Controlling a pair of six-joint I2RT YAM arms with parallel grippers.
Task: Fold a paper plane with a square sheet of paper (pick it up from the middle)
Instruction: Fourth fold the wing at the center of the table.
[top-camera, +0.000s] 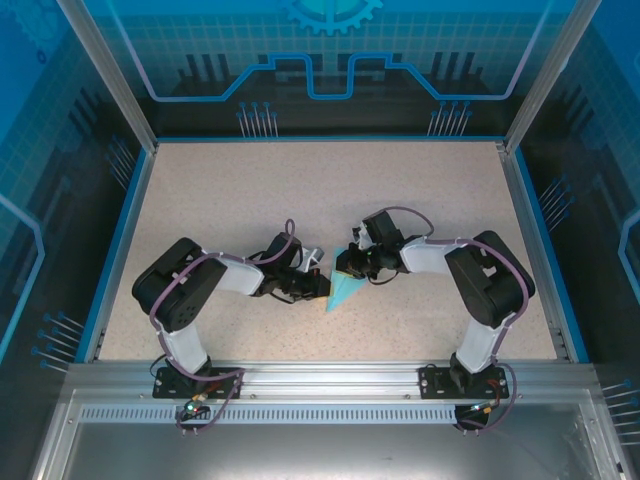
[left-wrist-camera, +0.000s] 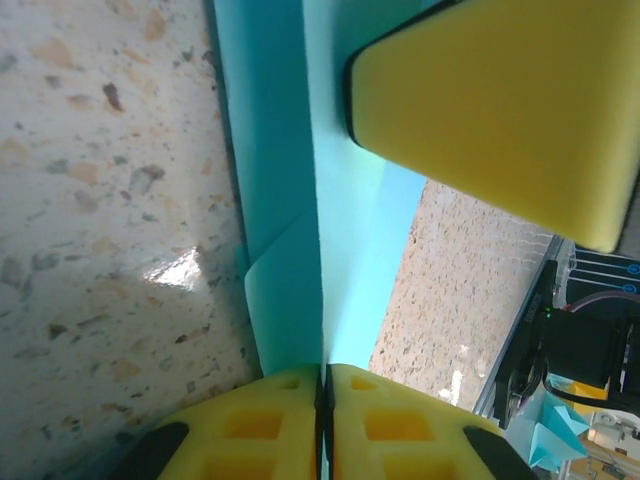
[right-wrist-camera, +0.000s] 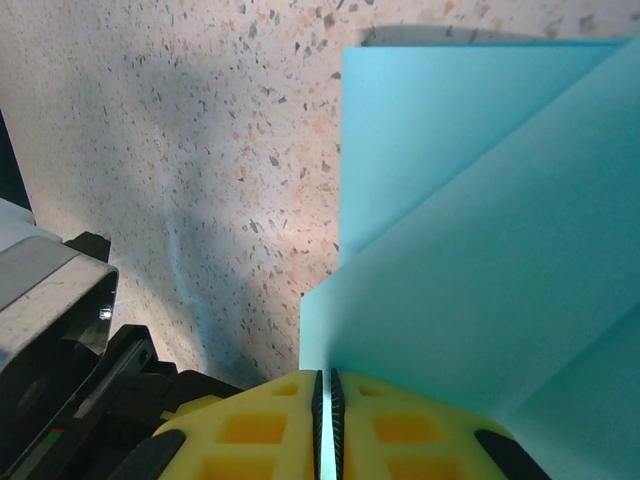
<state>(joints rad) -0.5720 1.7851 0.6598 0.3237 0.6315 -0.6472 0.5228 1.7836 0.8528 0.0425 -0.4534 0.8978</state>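
The light-blue paper plane (top-camera: 343, 292) lies between the two arms near the table's middle, a folded pointed shape with its tip toward the front. My left gripper (top-camera: 316, 283) pinches its left side and my right gripper (top-camera: 352, 264) pinches its upper edge. In the left wrist view the yellow pads (left-wrist-camera: 270, 425) are shut on the paper's centre crease (left-wrist-camera: 318, 250), and the right gripper's yellow pad (left-wrist-camera: 500, 110) shows above. In the right wrist view the pads (right-wrist-camera: 260, 430) are shut on a folded edge of the paper (right-wrist-camera: 470, 250).
The speckled tabletop (top-camera: 250, 200) is bordered by a blue rim (top-camera: 118, 250) and metal frame posts. An aluminium rail (top-camera: 320, 380) with both arm bases runs along the near edge. The left arm's body (right-wrist-camera: 50, 330) sits close beside the right gripper.
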